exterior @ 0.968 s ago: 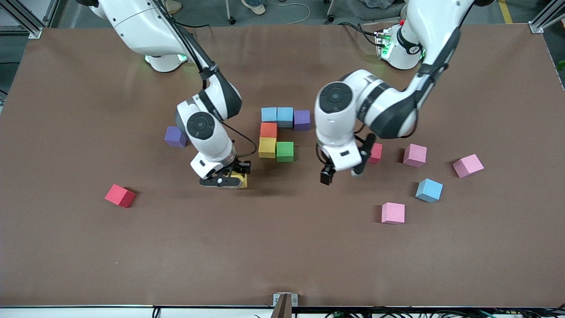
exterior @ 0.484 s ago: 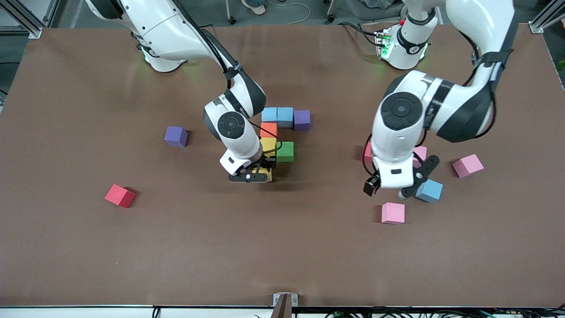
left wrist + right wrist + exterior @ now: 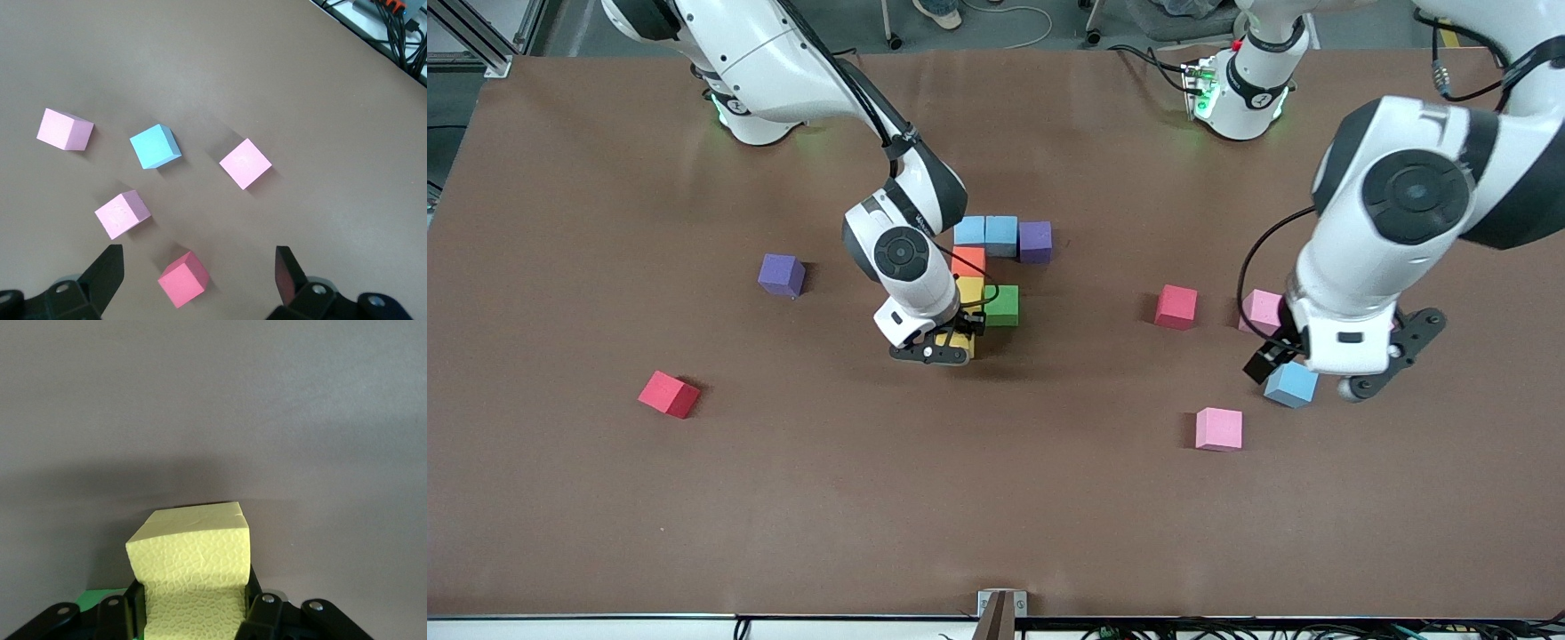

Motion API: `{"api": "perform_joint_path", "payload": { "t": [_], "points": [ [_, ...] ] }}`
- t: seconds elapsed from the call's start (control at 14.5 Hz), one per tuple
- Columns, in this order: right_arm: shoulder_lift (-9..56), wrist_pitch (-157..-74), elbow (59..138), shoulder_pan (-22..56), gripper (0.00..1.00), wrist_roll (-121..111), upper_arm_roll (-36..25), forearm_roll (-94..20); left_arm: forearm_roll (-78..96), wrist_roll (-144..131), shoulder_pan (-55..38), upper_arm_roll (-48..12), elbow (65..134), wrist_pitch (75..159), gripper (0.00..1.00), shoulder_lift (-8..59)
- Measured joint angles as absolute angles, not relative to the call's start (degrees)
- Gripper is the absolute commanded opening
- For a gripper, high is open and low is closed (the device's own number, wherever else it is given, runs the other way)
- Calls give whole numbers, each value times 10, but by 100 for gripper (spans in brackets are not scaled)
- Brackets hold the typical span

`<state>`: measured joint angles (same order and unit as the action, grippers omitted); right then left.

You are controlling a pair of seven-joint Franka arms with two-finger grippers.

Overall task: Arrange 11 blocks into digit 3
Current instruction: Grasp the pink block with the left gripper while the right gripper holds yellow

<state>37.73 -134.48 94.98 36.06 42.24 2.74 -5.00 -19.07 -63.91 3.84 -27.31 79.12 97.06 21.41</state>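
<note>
Your right gripper (image 3: pixel 947 348) clenched a yellow block (image 3: pixel 193 577) beside the green block (image 3: pixel 1002 305). Your left gripper (image 3: pixel 1316 378) hung released over the blue block (image 3: pixel 1290 384).

Right gripper (image 3: pixel 947 347) with yellow block (image 3: pixel 193 570) now beside green block (image 3: pixel 1002 305).

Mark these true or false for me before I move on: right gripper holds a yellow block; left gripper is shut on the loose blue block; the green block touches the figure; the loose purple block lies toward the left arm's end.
1. The right gripper holds a yellow block. True.
2. The left gripper is shut on the loose blue block. False: it is open and empty, above that block.
3. The green block touches the figure. True.
4. The loose purple block lies toward the left arm's end. False: toward the right arm's end.
</note>
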Motion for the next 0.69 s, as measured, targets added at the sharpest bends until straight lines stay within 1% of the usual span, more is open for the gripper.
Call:
{"api": "perform_joint_path", "payload": {
  "t": [0.41,0.69],
  "points": [
    [379,-1344,953,377,1,451,27,-50,-186,-541,61,-272,792,967,100,206],
    [380,-1344,958,378,1,451,27,-50,-175,-417,108,-270,794,967,100,208]
  ]
}}
